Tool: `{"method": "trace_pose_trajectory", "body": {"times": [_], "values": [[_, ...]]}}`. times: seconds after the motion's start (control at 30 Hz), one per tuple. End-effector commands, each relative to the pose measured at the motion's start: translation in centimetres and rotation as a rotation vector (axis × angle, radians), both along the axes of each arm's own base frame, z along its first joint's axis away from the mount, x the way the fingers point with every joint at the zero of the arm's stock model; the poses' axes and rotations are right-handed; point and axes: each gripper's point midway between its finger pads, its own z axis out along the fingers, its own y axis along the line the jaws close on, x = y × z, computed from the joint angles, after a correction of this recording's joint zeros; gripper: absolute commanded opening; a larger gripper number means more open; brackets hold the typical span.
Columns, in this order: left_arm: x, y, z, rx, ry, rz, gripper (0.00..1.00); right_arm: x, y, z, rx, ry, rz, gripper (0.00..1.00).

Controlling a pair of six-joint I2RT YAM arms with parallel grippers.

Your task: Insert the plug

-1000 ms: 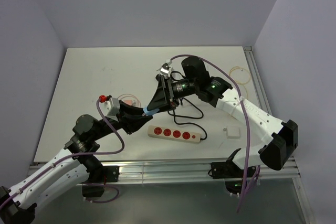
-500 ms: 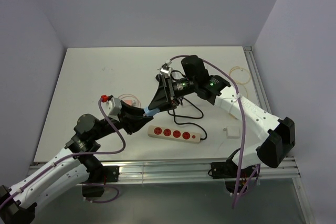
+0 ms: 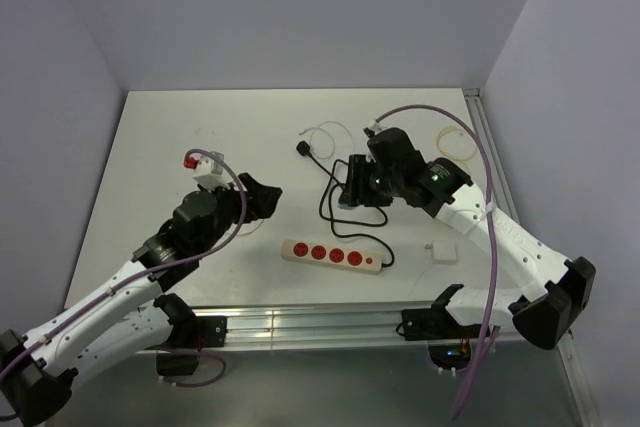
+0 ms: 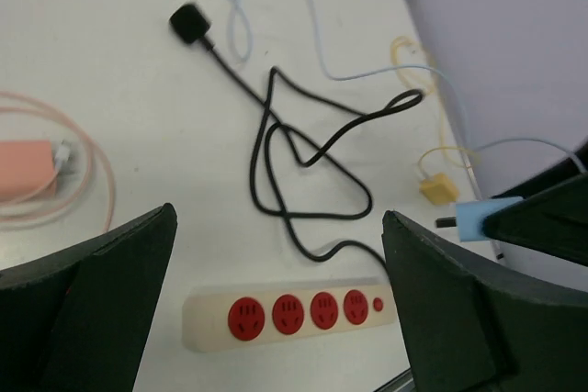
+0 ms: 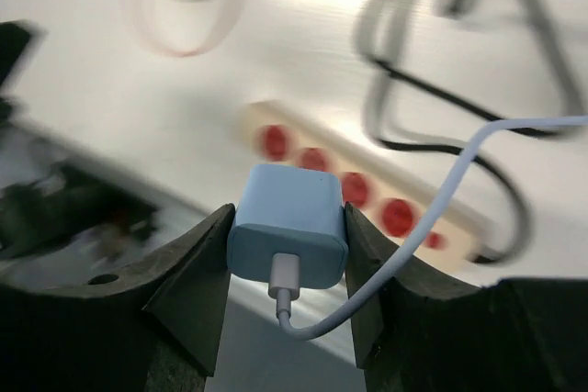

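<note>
Transit: right gripper [image 5: 287, 259] clamps blue charger [image 5: 288, 218]; left gripper [image 3: 260, 197] gapes wide, empty.
Next we likely must align its prongs over a power strip [image 3: 332, 256] socket.

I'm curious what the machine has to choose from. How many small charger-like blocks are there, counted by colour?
blue charger block: 1
pink charger block: 1
yellow charger block: 1
white block: 1
Total: 4

Power strip [image 5: 398, 216] a blur behind the charger [image 5: 288, 222]
</note>
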Motion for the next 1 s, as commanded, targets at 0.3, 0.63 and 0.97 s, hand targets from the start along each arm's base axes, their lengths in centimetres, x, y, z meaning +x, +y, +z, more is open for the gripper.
{"method": "trace_pose_trajectory", "body": {"times": [0.3,0.63,0.97], "values": [[0.6,-1.2,-5.7,-0.046,0.2,0.044,0.91,-2.0,-10.0,-11.6,-0.412,0.151,-0.291,0.0],[0.9,-1.7,-8.3,-0.052,0.264,0.054,0.9,-3.4,-6.9,-13.9,-0.249,0.314,-0.406,0.0],[0.5,-2.7,-10.3,-0.038,0.315,0.009,0.9,-3.5,-4.8,-14.7,-0.298,0.303,-0.396,0.0]]}}
